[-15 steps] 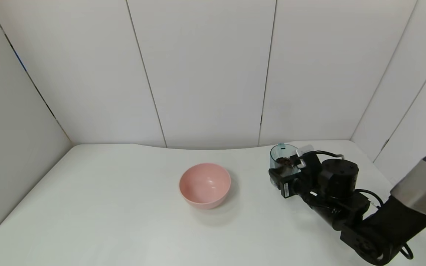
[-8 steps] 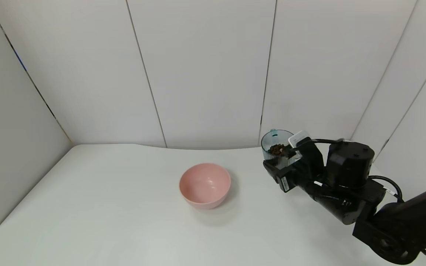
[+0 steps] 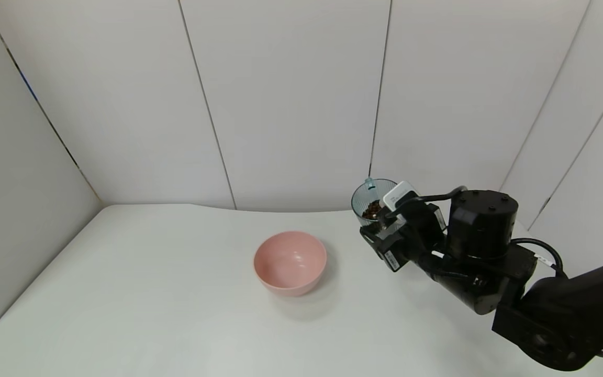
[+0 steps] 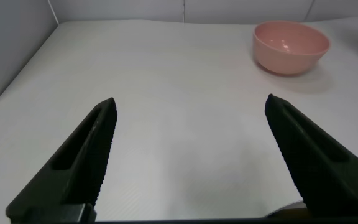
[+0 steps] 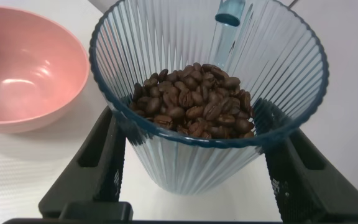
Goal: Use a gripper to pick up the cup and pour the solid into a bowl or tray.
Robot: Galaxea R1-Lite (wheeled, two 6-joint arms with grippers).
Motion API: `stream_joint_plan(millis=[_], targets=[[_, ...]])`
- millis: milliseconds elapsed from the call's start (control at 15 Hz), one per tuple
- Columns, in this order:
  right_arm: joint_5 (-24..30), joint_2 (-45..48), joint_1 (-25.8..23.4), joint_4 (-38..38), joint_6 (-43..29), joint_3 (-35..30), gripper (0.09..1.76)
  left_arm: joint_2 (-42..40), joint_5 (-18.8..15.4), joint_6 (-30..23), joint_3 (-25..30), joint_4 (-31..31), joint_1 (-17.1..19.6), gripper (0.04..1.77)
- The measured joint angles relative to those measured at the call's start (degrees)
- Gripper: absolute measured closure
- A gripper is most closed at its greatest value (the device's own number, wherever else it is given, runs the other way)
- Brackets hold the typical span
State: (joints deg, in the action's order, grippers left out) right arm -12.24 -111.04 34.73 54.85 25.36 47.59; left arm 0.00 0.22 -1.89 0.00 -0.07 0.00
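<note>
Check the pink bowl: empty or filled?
Empty: the pink bowl shows a bare inside; the beans sit in the cup in the right hand.

A bare lab test booth — plain white wall panels (image 3: 291,99) enclosing a white table (image 3: 176,314).
</note>
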Motion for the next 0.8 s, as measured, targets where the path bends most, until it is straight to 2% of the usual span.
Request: stream_joint_plan(millis=[800], targets=[[-6.8,-5.8,3.4,-2.3,14.4,4.9,0.52,0.0,0.0,0.0,0.0,0.0,0.0,0.09]])
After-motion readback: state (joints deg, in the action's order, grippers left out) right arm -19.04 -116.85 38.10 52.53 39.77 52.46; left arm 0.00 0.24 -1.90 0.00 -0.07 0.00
